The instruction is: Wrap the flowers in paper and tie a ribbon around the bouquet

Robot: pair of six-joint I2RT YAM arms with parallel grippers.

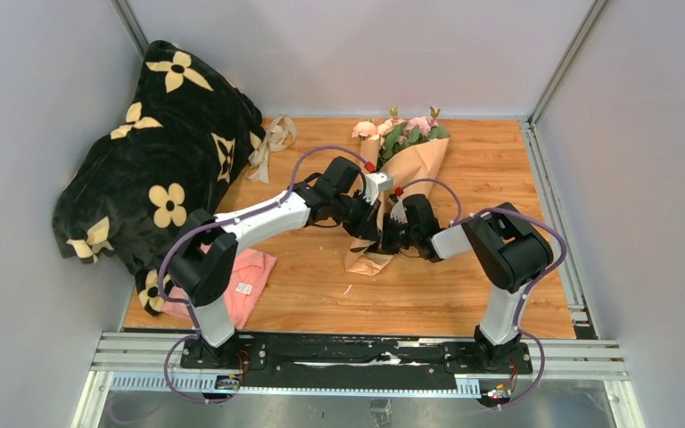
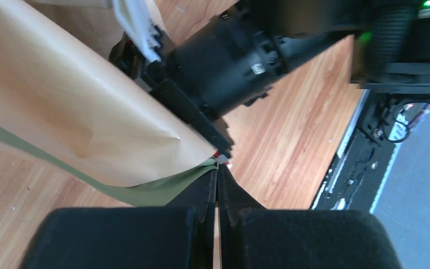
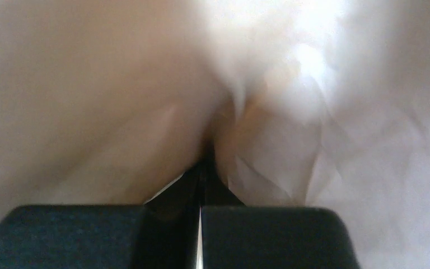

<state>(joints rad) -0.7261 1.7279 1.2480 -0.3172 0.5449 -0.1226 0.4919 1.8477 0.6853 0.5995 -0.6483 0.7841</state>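
On the bench (image 1: 499, 169), centre, we see the bouquet (image 1: 415, 169) lying flat, the flowers (image 1: 401, 132) tucked in its paper (image 2: 61, 112) cone. Our left hand (image 2: 217, 178) is clamped on the paper's corner, our right hand (image 3: 202, 171) on a fold; stems are hidden, right view blurred.

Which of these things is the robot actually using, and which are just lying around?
For the job: flowers, peach paper around them, cream ribbon.
Just lying about: black flowered blanket, pink cloth.
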